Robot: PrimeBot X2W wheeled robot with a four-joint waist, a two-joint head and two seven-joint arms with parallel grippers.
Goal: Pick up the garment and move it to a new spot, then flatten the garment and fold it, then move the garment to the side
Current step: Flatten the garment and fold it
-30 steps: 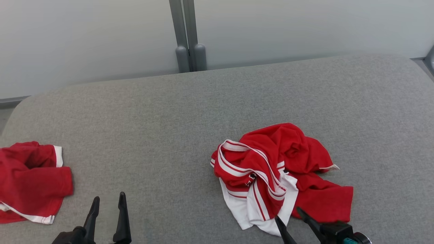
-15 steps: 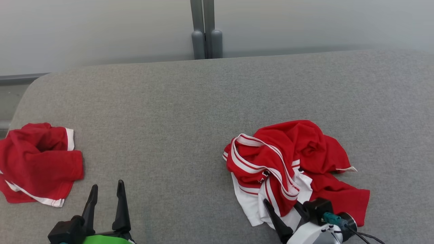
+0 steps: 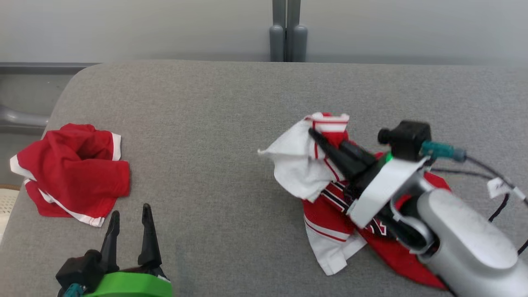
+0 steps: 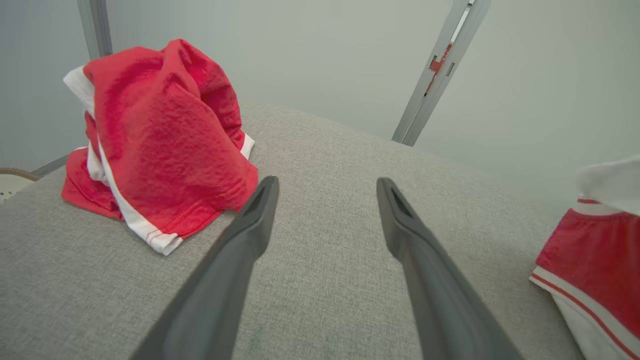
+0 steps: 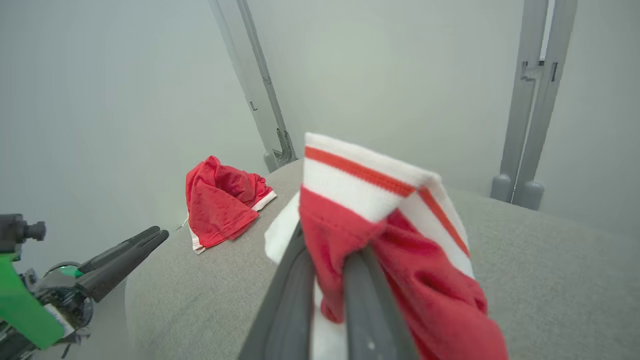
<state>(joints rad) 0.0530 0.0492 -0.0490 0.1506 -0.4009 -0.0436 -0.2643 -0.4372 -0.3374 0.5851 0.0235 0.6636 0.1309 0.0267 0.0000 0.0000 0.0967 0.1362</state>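
My right gripper clamped on the red-and-white garment, its top edge raised off the grey cushion (the rest lies on it, right side), my left gripper with fingers apart

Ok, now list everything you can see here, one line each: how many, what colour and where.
striped garment: one, red and white, right of the cushion's middle, one end raised in the right gripper
second garment: one, red with white trim, crumpled at the cushion's left end
cushion: one, grey fabric, under both garments
posts: two, grey, side by side behind the cushion's far edge
wall: one, pale grey, behind the cushion
left gripper: one, dark fingers, open, at the near left over bare cushion, holding nothing
right gripper: one, dark fingers, shut on the striped garment
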